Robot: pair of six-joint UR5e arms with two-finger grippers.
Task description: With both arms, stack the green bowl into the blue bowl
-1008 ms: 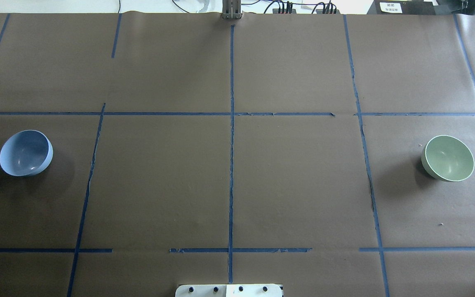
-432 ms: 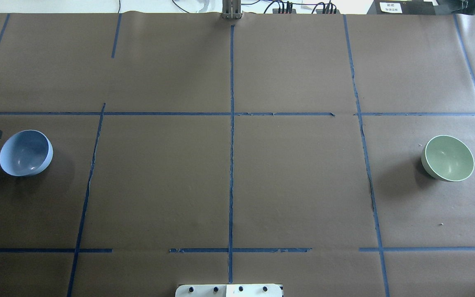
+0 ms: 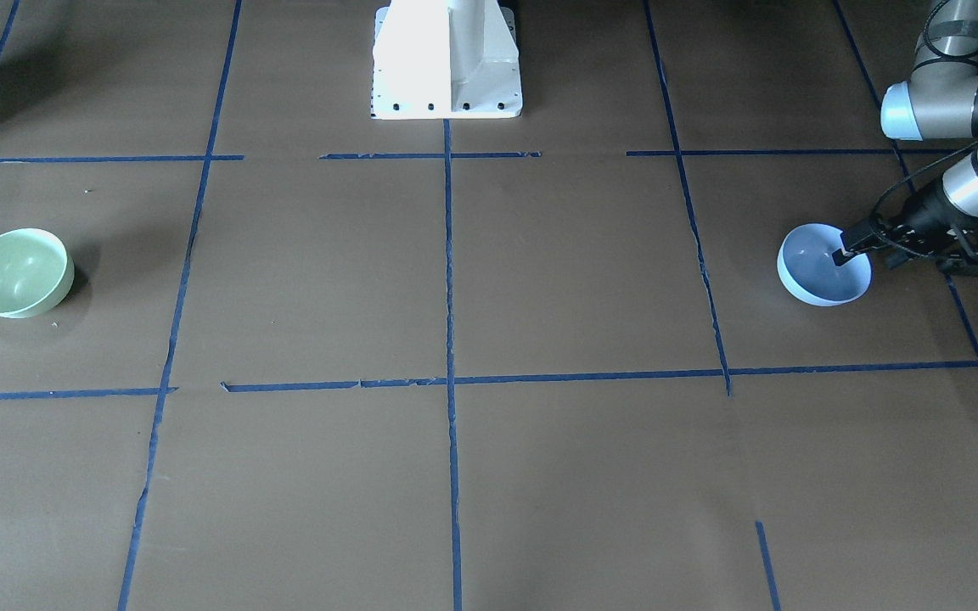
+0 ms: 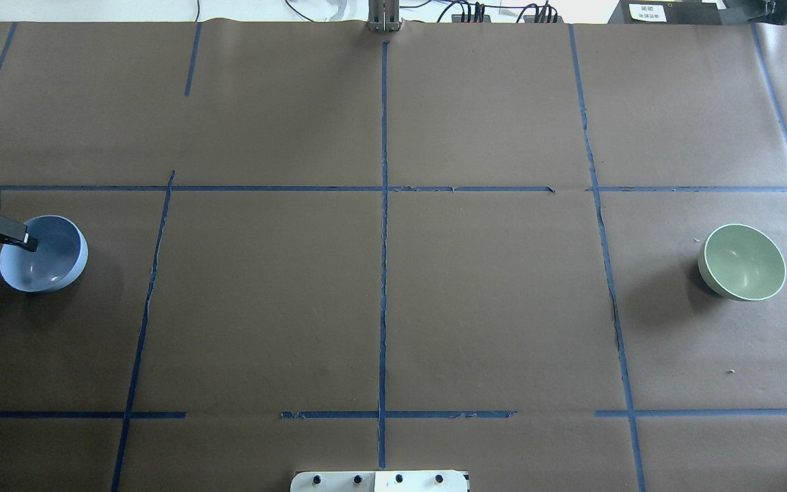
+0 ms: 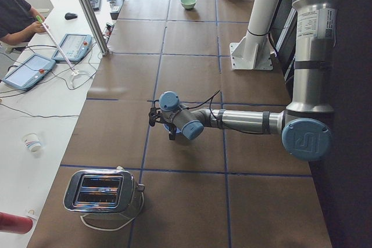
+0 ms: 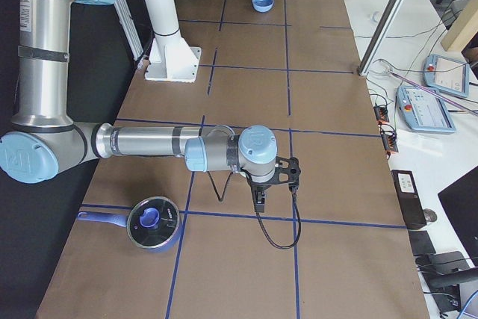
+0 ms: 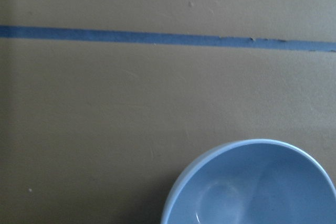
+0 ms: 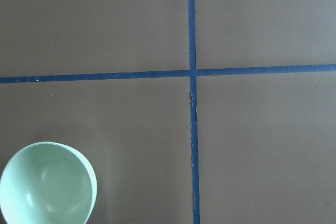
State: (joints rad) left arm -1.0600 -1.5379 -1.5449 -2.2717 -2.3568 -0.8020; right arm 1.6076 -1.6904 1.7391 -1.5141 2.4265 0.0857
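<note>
The left end effector (image 3: 843, 254) has reached the smooth periwinkle-blue round bowl (image 3: 807, 273); it is open, though I cannot tell whether it is starting to close; grasp probably next.

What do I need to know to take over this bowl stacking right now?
The left gripper hangs at the rim of the blue bowl, one finger over its inside; it is open, but I cannot tell whether it is starting to close.
The right gripper is open.
The green bowl stands upright and alone at the opposite end of the table.
Done: nothing is lifted or stacked.
Left: grasp both bowls, bring them together, and set green into blue.
</note>
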